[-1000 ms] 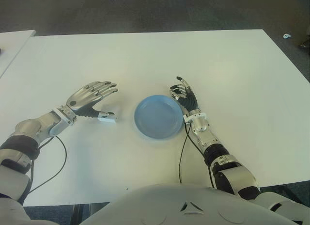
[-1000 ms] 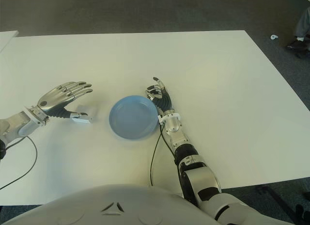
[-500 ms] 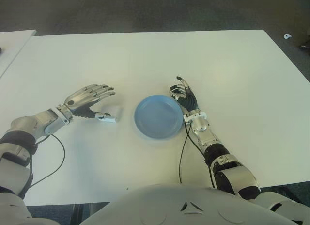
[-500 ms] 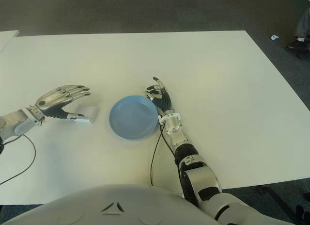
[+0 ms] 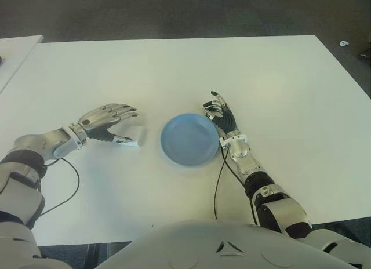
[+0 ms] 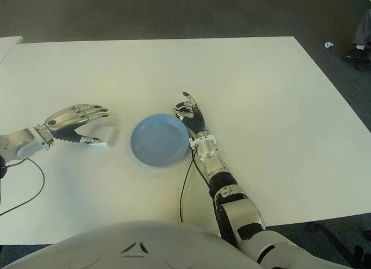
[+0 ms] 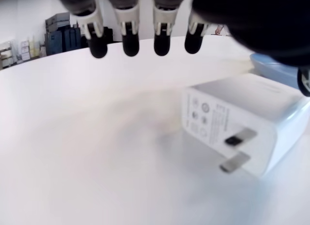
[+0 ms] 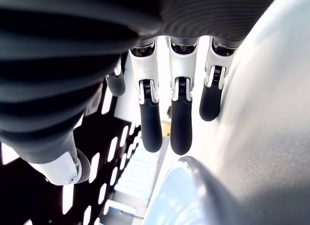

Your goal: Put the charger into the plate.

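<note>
Lying under left fingers (image 5: 124, 111): charger (image 5: 135, 136).

table: white table (image 5: 174, 72), filling most of the frame
second table: corner (image 5: 14, 48), far left edge
floor: dark grey carpet (image 5: 174, 14), along the top

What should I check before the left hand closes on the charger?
1. Charger within reach of left hand, lying on the table: ok.
2. Left hand's fingers spread above the charger, holding nothing: ok.
3. Thumb contact with the charger: cannot tell.
4. Plate empty, ready to receive: ok.
5. Right hand beside the plate's right rim, open, clear of the left hand's path: ok.
</note>
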Available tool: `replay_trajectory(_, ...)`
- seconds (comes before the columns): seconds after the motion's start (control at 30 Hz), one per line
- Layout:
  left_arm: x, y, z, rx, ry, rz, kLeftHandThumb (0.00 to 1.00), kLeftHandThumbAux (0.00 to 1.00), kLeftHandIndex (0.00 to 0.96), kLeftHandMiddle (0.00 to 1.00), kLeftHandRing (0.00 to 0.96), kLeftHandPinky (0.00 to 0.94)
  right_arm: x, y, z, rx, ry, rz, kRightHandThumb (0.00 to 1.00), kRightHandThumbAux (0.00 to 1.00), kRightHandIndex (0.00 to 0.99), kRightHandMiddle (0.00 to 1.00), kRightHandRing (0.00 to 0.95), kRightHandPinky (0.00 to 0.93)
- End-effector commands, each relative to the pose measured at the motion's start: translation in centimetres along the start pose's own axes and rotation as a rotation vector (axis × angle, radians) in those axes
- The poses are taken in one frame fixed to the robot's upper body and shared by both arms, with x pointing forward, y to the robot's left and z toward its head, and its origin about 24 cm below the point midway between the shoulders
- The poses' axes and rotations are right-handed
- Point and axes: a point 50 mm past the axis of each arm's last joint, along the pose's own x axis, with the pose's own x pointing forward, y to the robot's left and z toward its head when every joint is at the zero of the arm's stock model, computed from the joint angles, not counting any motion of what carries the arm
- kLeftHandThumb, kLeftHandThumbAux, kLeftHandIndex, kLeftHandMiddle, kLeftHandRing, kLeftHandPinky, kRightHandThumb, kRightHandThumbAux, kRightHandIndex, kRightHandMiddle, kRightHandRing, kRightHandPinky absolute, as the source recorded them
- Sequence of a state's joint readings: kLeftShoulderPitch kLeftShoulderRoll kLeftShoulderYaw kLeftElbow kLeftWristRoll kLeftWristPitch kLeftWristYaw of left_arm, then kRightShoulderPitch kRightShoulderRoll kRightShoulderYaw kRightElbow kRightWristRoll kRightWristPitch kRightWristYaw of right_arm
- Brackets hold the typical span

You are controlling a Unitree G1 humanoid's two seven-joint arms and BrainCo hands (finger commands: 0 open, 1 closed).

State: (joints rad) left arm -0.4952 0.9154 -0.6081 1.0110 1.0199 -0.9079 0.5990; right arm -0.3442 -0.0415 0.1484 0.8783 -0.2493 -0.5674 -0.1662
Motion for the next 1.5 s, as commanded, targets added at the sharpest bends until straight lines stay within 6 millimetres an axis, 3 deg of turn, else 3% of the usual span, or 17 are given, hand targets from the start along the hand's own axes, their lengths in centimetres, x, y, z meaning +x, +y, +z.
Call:
replay_trajectory(0.03, 0.2, -0.6, 0.2, 0.004, -0.008, -0.026, 0.314, 0.159, 0.0, 0.0, 0.0, 0.0, -2.1, 0.6, -2.7, -0.005, 0.132, 0.025, 0.0, 0.607, 0.081, 0.392, 0.404, 0.265)
replay_trajectory(1.5, 0.4, -1.7, 0.6, 0.003, -0.032, -0.097, 0.252, 0.215, 0.0, 0.0, 0.0, 0.0, -2.2, 0.6, -2.7, -0.024, 0.136, 0.033, 0.0, 0.612, 0.087, 0.383, 0.409, 0.286)
